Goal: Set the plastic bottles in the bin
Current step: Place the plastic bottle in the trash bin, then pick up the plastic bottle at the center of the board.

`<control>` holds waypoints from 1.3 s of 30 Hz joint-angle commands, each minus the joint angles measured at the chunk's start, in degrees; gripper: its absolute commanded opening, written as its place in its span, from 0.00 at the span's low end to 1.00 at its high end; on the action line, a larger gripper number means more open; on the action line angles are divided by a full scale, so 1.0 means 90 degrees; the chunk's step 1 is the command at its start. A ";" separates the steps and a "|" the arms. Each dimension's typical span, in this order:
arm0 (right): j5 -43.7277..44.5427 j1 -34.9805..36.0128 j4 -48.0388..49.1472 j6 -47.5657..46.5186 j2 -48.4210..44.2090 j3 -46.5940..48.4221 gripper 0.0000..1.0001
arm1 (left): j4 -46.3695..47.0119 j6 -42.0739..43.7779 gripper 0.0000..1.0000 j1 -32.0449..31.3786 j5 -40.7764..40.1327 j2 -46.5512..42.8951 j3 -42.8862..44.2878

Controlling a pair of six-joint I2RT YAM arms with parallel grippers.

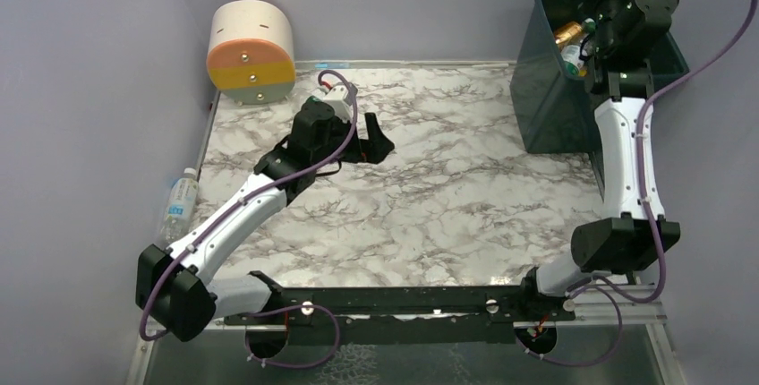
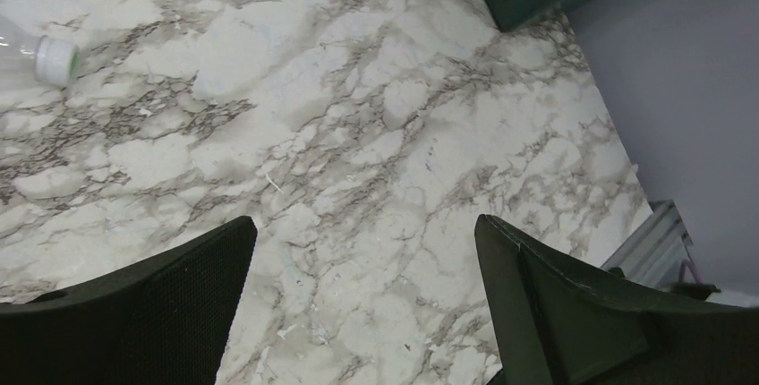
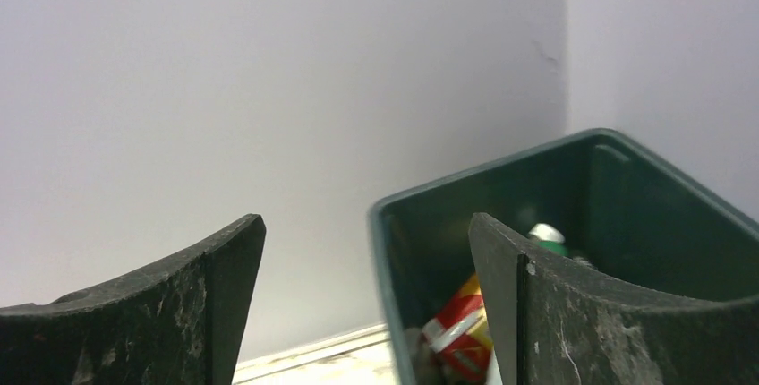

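Observation:
The dark teal bin (image 1: pixel 546 89) stands at the far right corner of the table. Bottles lie inside it: one with orange liquid (image 1: pixel 567 38) shows from above, one with a red label (image 3: pixel 458 324) and one with a green cap (image 3: pixel 548 235) show in the right wrist view. My right gripper (image 3: pixel 367 228) is open and empty, raised over the bin's rim (image 3: pixel 387 251). One clear bottle with a blue label and white cap (image 1: pixel 179 204) lies at the table's left edge; its cap shows in the left wrist view (image 2: pixel 55 59). My left gripper (image 2: pixel 365 228) is open and empty over bare marble.
A small cream chest with orange, yellow and green drawers (image 1: pixel 251 51) lies at the far left corner. Purple walls close the table on the left, back and right. A metal rail (image 1: pixel 403 300) carries both arm bases at the near edge.

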 commanded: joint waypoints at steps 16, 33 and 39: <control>-0.2025 0.2862 -0.0597 0.0118 -0.1607 -0.2186 0.91 | -0.0478 -0.1069 0.99 0.1628 -0.1696 0.2587 0.1859; -0.2414 0.2971 -0.0571 0.0204 -0.2030 -0.4130 0.91 | -0.2342 -0.1991 0.99 0.2003 -0.3600 0.5953 0.4616; -0.2590 0.2981 -0.0489 0.0204 -0.1945 -0.4429 0.91 | -0.2342 -0.1995 0.99 0.2125 -0.3732 0.6286 0.4974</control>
